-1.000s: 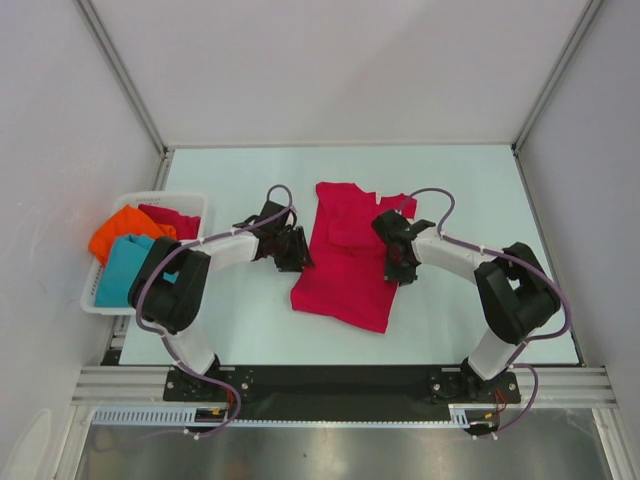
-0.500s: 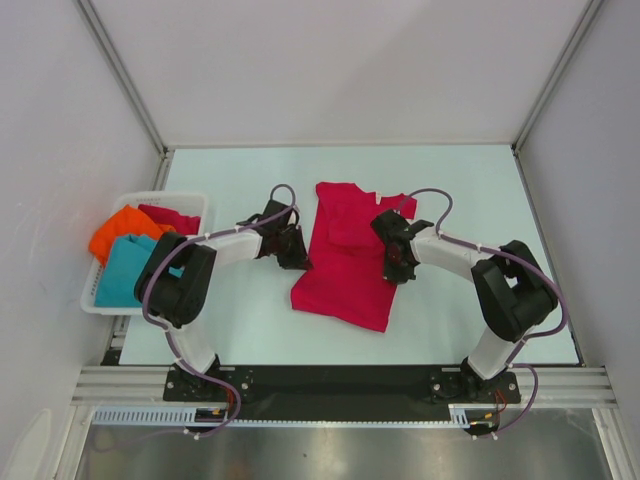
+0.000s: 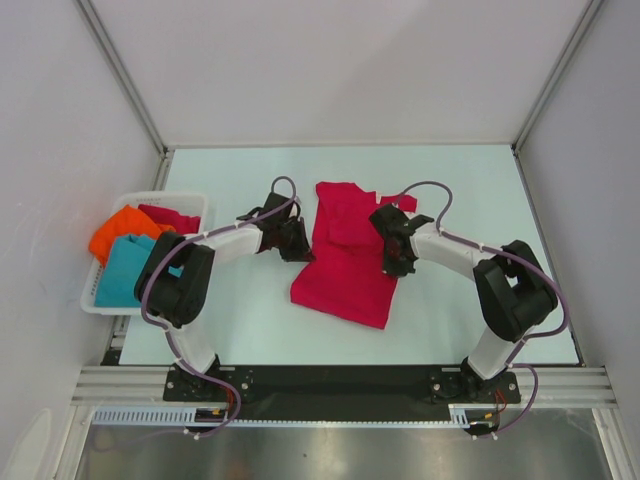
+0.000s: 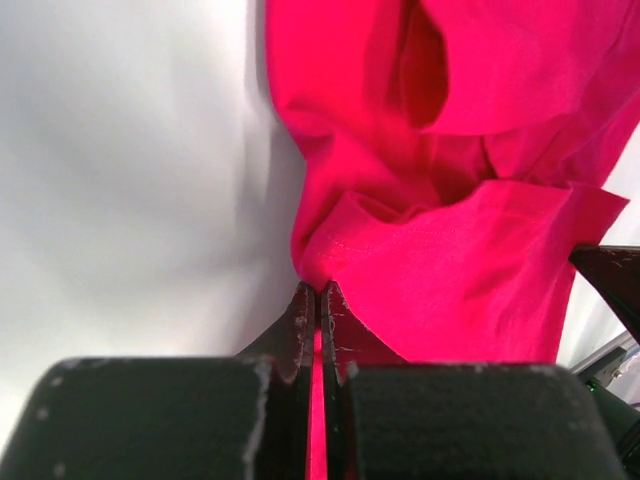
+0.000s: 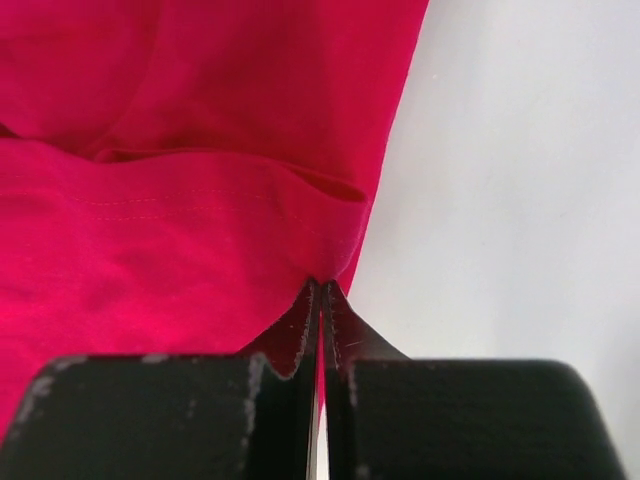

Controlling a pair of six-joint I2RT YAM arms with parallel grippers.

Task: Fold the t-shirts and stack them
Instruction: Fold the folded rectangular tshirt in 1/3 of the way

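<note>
Pinching the red t-shirt (image 3: 345, 275) at its nine and three o'clock edges, left gripper (image 3: 297, 243) and right gripper (image 3: 392, 262) clamp the cloth tight. Likely purpose: lifting both sides together for one even fold.

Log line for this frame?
phase: fold | left tool: shut on red t-shirt edge | right tool: shut on opposite edge

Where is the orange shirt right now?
In the top view, the orange t-shirt sits in the white basket at the left edge of the table, next to the teal t-shirt.
</note>
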